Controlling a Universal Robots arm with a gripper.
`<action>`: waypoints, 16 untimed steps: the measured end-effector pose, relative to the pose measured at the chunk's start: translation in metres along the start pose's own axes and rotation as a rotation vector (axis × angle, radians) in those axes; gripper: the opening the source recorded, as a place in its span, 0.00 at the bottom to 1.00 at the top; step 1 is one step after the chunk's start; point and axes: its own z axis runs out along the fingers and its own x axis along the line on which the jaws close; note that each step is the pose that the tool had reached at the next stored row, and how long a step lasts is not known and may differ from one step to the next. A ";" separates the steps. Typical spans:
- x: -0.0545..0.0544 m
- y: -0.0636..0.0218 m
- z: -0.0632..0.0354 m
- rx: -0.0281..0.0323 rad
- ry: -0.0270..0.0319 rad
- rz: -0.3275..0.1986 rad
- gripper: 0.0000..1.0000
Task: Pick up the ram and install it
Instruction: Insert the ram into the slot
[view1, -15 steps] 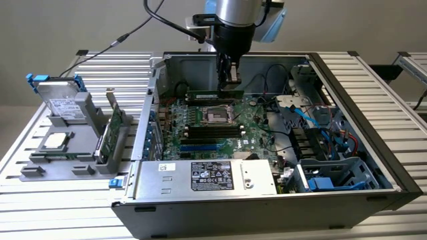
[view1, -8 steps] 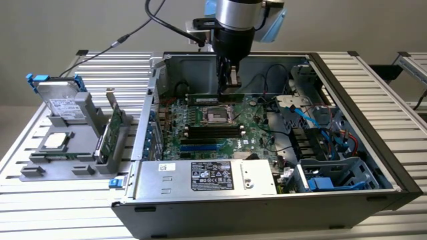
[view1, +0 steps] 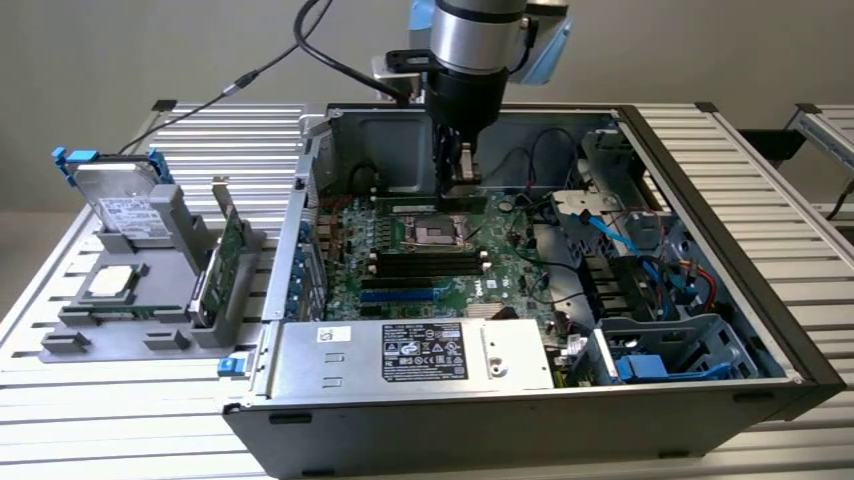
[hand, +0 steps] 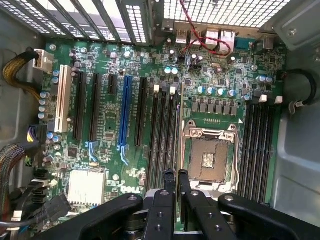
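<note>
Nearest me in the exterior view is the silver power supply box (view1: 507, 365) with its black label, at the front of the open black computer case (view1: 787, 370), which stands on the slatted metal counter (view1: 120, 420). Behind that lies the green motherboard (view1: 501, 285) (hand: 110, 150) with a blue expansion slot (view1: 400, 296) (hand: 124, 115). Next come the bank of long black memory slots (view1: 427, 263) (hand: 162, 135), still unfilled, and the metal-framed open processor socket (view1: 434, 235) (hand: 209, 157). Just beyond the socket I see the ram (view1: 407, 202), a long narrow green circuit-board stick, hanging level above the board and not yet in a slot. The gripper (view1: 461, 185) (hand: 176, 175) comes straight down onto it, clamped almost fully closed on its top edge, towards the end on the exterior view's right. In the wrist view the black fingers (hand: 169, 182) are nearly together, over the edge of the slot bank next to the socket. On the counter at the exterior view's left, well apart from the case, a grey parts holder (view1: 120, 330) carries a square silver chip (view1: 114, 282), an upright green card (view1: 230, 250) and, furthest back, a hard drive (view1: 127, 215).
</note>
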 end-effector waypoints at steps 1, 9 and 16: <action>0.000 -0.0001 0.0019 0.0005 0.0002 0.000 0.13; 0.000 -0.0009 0.0140 0.0033 0.0035 0.019 0.13; 0.003 -0.0009 0.0193 0.0100 0.0067 0.046 0.13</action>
